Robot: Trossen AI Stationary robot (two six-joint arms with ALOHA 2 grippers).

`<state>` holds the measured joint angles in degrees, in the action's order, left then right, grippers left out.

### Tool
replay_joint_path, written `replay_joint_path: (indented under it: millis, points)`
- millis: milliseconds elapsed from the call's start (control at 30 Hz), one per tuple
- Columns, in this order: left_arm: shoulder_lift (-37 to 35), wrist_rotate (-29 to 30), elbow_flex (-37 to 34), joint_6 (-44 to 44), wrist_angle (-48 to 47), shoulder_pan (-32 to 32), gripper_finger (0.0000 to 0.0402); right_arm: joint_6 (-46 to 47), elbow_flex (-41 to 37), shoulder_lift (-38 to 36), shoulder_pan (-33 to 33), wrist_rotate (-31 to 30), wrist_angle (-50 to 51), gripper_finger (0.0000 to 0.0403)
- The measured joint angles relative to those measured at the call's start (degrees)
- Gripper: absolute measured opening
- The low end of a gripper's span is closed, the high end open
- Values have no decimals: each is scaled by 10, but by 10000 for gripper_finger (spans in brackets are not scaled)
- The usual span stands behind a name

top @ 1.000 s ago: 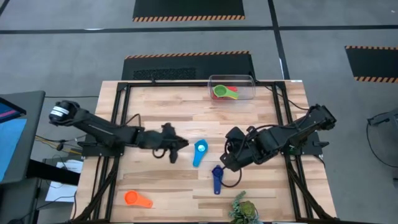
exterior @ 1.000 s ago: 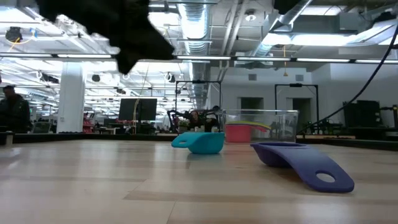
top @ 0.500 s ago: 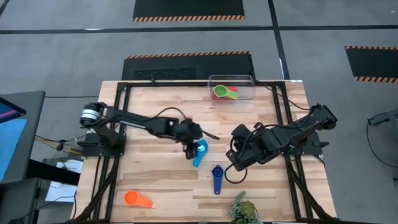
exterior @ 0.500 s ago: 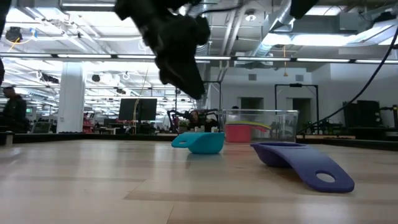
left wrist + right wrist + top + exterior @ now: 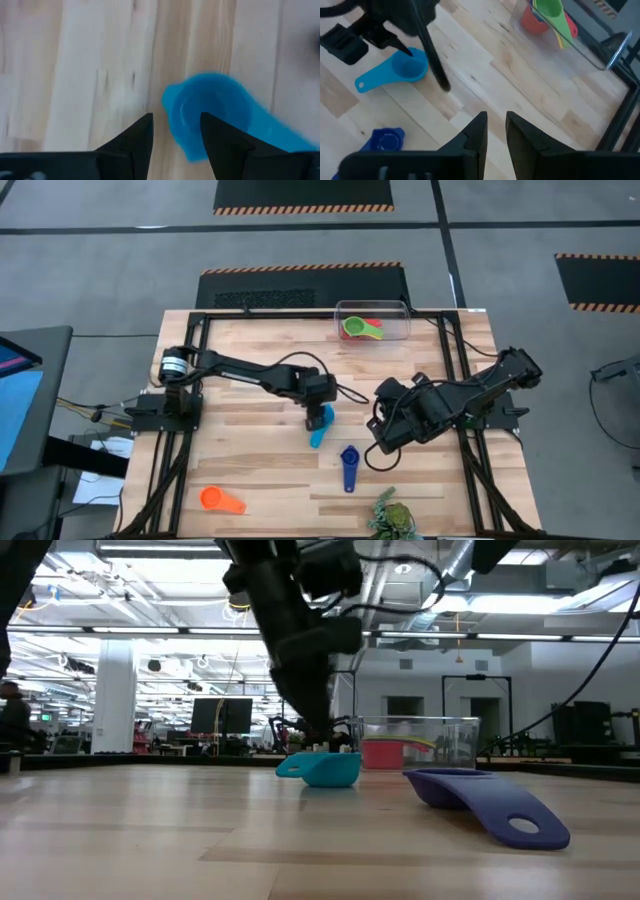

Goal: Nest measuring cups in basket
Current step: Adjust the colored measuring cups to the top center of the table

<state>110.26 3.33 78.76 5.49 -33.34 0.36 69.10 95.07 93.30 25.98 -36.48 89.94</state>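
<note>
1. I have the left gripper (image 5: 175,137) directly over the light blue plastic measuring cup (image 5: 319,424) mid-table, fingers partly open astride the bowl's rim, gripping nothing.
2. The right gripper (image 5: 495,131) hovers nearby (narrow gap, empty).
3. The clear rectangular plastic basket (image 5: 373,322) sits at the far edge.

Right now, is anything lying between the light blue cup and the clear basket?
No. From above, only bare wood separates the light blue cup from the basket; the right wrist view shows the same.
</note>
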Motion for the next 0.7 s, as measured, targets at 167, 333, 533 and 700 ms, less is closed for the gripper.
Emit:
replay_joint_path:
  millis: [167, 333, 533, 700]
  points:
    - [5, 5, -2, -40, -10, 0, 153, -4, 0, 0, -2, 1, 1, 92]
    - [5, 12, -2, -37, -2, 1, 153, -2, 0, 0, -1, 1, 1, 92]
    - [18, 15, -3, -44, -8, 1, 153, -1, 0, 0, -1, 4, 0, 92]
    - [15, 35, 6, -47, -39, 3, 153, -1, 0, 0, -1, 4, -1, 92]
